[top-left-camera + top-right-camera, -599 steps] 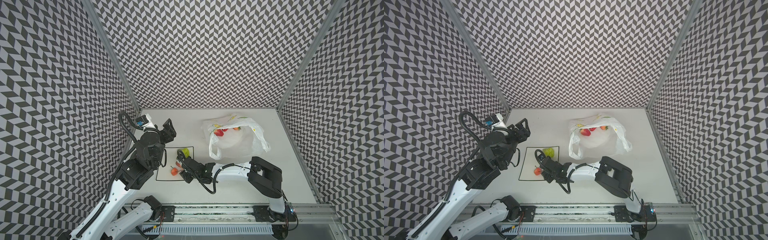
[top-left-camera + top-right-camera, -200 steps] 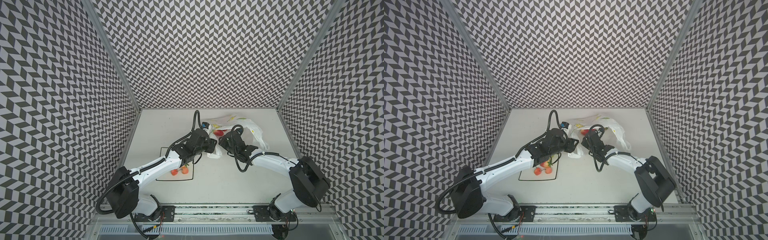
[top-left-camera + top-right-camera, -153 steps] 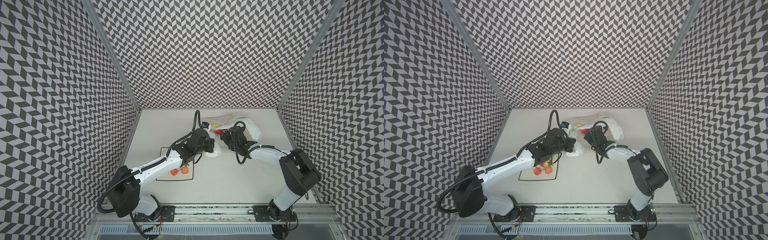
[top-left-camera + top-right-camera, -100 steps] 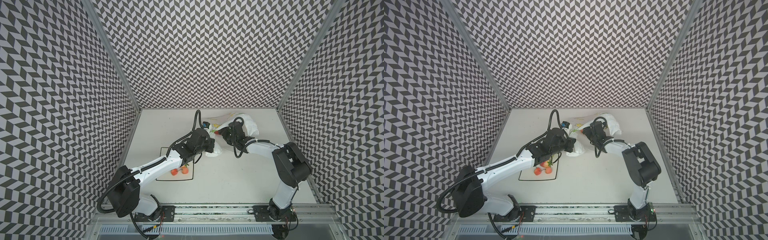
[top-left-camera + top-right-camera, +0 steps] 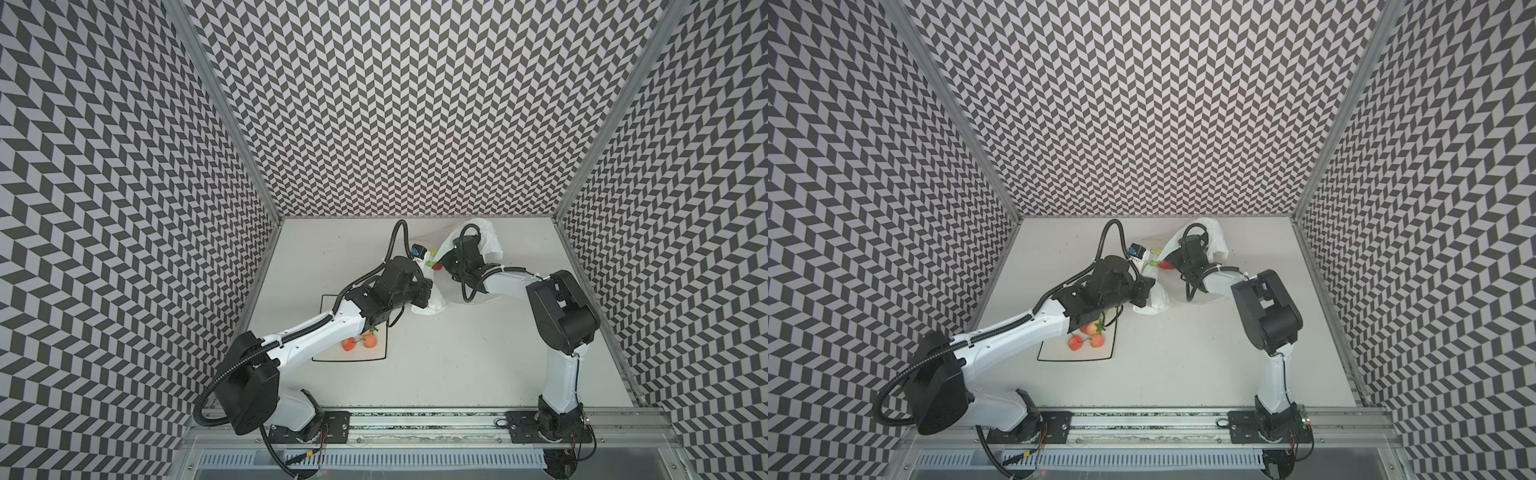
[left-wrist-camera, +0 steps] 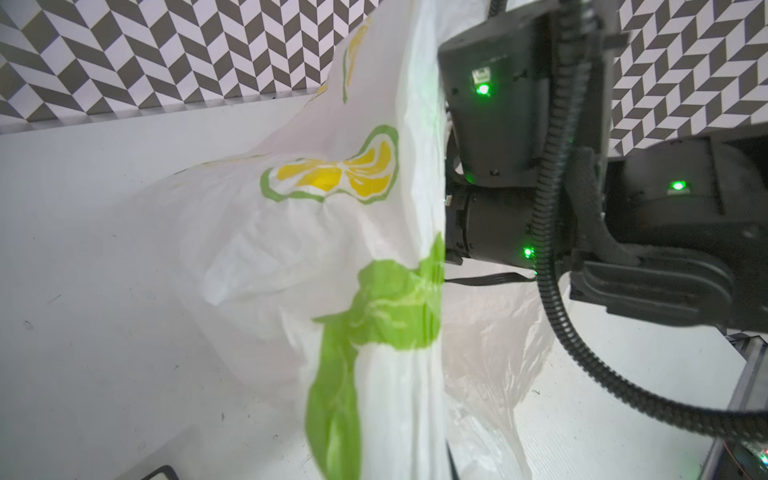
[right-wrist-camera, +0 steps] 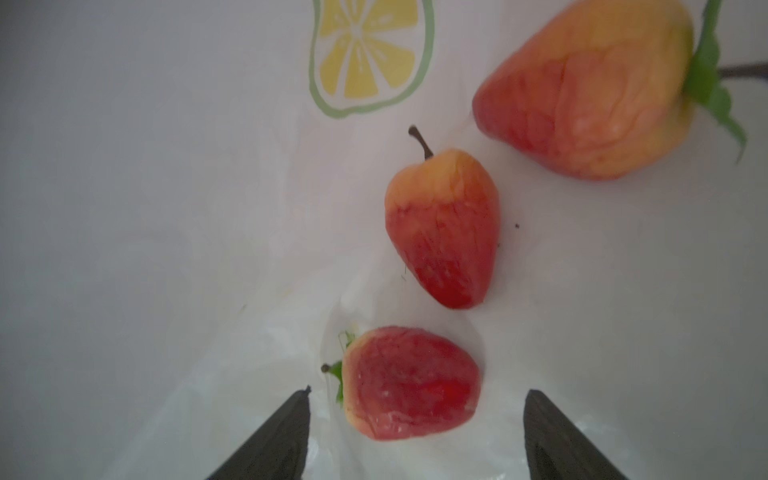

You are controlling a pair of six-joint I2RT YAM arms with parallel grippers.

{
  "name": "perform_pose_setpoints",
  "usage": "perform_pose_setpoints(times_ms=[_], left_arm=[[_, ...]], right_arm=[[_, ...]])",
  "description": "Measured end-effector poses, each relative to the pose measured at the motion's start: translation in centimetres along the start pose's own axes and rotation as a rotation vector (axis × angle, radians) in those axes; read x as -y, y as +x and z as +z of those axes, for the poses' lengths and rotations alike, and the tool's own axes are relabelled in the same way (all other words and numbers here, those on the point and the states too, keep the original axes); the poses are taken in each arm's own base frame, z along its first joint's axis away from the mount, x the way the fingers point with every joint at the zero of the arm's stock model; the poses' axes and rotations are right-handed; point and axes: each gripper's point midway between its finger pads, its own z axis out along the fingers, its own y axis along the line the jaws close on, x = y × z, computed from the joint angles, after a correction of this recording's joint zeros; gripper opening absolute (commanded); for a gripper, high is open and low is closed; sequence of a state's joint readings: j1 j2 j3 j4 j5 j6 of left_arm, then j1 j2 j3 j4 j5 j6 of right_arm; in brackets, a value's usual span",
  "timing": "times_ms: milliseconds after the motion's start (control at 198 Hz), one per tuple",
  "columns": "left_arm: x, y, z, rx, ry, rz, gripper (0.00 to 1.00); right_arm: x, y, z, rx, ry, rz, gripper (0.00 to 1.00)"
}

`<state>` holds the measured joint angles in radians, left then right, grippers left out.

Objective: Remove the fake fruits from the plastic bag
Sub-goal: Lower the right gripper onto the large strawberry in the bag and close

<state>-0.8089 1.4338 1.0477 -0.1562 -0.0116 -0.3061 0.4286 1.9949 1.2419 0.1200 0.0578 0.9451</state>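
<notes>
The plastic bag (image 5: 487,240) (image 5: 1216,242), white with lemon prints, lies at the back of the table. My left gripper (image 5: 424,287) (image 5: 1144,294) is shut on its near edge; in the left wrist view the stretched bag (image 6: 332,249) hides the jaws. My right gripper (image 7: 417,395) is open inside the bag, its dark fingertips (image 7: 291,419) on either side of a red strawberry (image 7: 409,384). Two more fake fruits (image 7: 442,228) (image 7: 582,91) lie deeper in. In both top views a red fruit (image 5: 436,267) (image 5: 1167,264) shows at the bag's mouth.
A square black-rimmed white plate (image 5: 374,354) (image 5: 1059,354) lies left of the bag, partly under my left arm. On it are two small orange stemmed balls (image 5: 357,343) (image 5: 1086,341) and a strawberry (image 5: 1090,328). Patterned walls close three sides.
My right gripper left the plate, reached into the bag's mouth and opened wider. My left arm came down from the left and its gripper shut on the bag's edge.
</notes>
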Motion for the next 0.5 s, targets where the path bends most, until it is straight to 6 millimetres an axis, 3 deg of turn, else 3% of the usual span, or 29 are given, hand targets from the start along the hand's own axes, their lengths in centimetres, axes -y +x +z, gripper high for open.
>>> perform_pose_setpoints(times_ms=[166, 363, 504], left_arm=[[0.8, -0.2, -0.1, 0.002, 0.033, 0.034, 0.0], [1.8, -1.7, -0.1, 0.031, 0.063, 0.07, 0.0], [2.1, -2.6, -0.1, 0.06, 0.073, 0.104, 0.0]], right_arm=[[-1.0, -0.9, 1.2, 0.022, -0.007, -0.084, 0.81], [-0.4, -0.4, 3.2, 0.001, 0.021, -0.139, 0.8], [-0.2, -0.2, 3.2, -0.014, 0.019, -0.144, 0.81]])
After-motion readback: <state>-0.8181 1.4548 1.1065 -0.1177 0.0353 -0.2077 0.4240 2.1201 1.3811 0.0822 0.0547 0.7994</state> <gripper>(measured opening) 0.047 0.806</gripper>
